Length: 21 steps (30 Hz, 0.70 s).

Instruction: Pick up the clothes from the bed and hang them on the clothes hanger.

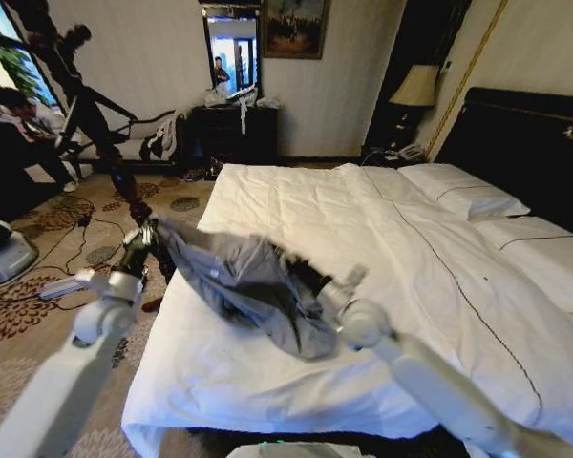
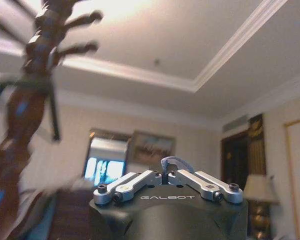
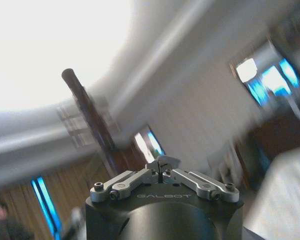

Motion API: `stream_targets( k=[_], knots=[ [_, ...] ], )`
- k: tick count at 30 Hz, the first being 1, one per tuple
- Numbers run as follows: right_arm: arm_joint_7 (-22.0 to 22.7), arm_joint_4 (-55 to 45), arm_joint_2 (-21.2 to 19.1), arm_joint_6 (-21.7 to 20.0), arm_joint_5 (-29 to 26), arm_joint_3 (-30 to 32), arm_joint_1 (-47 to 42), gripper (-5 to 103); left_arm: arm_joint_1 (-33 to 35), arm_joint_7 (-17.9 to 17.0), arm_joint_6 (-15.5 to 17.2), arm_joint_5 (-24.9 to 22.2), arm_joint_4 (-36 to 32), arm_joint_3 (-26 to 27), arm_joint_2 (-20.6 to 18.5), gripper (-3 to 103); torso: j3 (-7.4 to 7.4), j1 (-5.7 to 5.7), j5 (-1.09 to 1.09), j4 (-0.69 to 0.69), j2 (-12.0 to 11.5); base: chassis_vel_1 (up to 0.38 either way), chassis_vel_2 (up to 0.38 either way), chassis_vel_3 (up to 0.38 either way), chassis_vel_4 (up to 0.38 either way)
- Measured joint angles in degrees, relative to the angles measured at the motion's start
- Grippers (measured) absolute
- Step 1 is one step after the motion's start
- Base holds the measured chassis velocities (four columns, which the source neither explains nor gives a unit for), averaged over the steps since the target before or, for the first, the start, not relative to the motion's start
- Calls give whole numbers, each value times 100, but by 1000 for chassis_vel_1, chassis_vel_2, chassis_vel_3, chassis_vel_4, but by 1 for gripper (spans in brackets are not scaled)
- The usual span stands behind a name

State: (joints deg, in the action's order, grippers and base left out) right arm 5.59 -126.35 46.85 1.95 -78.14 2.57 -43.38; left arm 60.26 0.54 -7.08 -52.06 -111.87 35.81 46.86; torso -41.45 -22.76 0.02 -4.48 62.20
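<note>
Shirt (image 1: pixel 248 286) is off the bed (image 1: pixel 382 248), slung between both arms over the near left corner of the mattress, sagging in the middle

L gripper (image 1: pixel 153 234) – holds one end of the cloth, out past the bed's left edge, above the carpet (image 1: pixel 38 315). Wrist view: fingers (image 2: pixel 135 181) folded shut, thin loop of grey-blue fabric pinched at the tips

R gripper (image 1: pixel 301 272) – buried in the bunched cloth over the bed corner. Wrist view: jaws closed on a small fold of the same fabric

So both ends clamped, long axis of the shirt running L-to-R between the two grippers, roughly across the robot's front (lower hem droops toward the sheet, can't tell if it touches)

Hanger stand (image 1: pixel 86 114): dark pole w/ pegs, standing on the carpet to the left and beyond the L gripper. Same stand in both wrist views, leaning up toward the ceiling. L arm is clearly the nearer one; stand lies left-forward of the shirt, well apart

Containers: none in play. Dresser (image 1: pixel 234 129) by far wall w/ clutter on top, not relevant

Judgement: carry phase, hanging not yet done
</note>
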Motion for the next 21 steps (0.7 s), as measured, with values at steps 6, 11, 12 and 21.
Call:
stream_targets(
  k=[6,11,12,21],
  knots=[
    [0,-371,-482,318,-404,508,558,0,-589,-125,145,-406,-267,-24,-519,0,0,0,-2,4,0,0,0,0,0],
    [142,-470,-1027,414,-1019,933,1460,0,-1741,-302,313,-1053,-453,-232,-1253,0,0,-1,1,-1,0,0,0,0,0],
    [142,-470,-1027,414,-1019,933,1460,0,-1741,-302,313,-1053,-453,-232,-1253,0,0,-1,1,-1,0,0,0,0,0],
    [924,-612,-1246,-432,-341,955,616,0,-530,-312,328,-317,-637,-69,-981,0,0,-1,-4,1,1,0,0,0,0]
  ],
)
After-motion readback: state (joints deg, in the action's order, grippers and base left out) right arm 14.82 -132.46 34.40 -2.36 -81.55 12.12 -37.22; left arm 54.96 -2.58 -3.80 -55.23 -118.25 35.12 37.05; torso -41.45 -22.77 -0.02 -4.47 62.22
